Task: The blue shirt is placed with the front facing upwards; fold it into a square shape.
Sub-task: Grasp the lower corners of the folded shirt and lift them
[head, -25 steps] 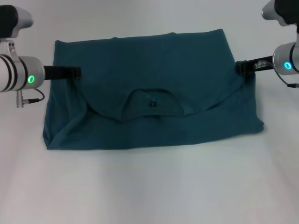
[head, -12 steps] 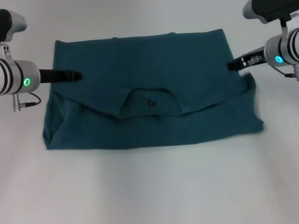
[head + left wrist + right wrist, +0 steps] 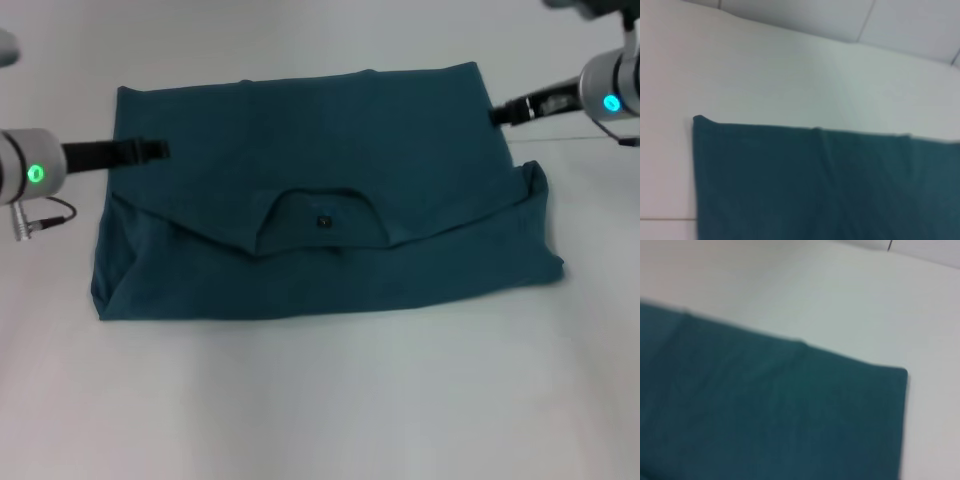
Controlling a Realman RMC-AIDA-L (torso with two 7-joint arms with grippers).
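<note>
- Left gripper [image 3: 155, 150] hovers over the left edge of the blue shirt [image 3: 320, 200]; its dark fingers are holding nothing, though whether they are open or closed cannot be told.
- Right gripper [image 3: 496, 115] sits at the shirt's far right corner; no cloth is seen between its fingertips, but its state cannot be told either.
- One blue shirt lies flat at the middle of the white table [image 3: 320, 400], folded into a wide rectangle, with the neck opening and a small black neck label [image 3: 323, 221] facing up near the centre.
- A folded-over flap runs across the near half; the right edge is bunched up a little.
- Two arms are in view, both cut off at the picture's sides.
- Left wrist view shows only one far corner of the shirt [image 3: 815, 185] on the table; right wrist view shows the other corner [image 3: 770, 415], blurred.
- No lettering shows on the cloth.
</note>
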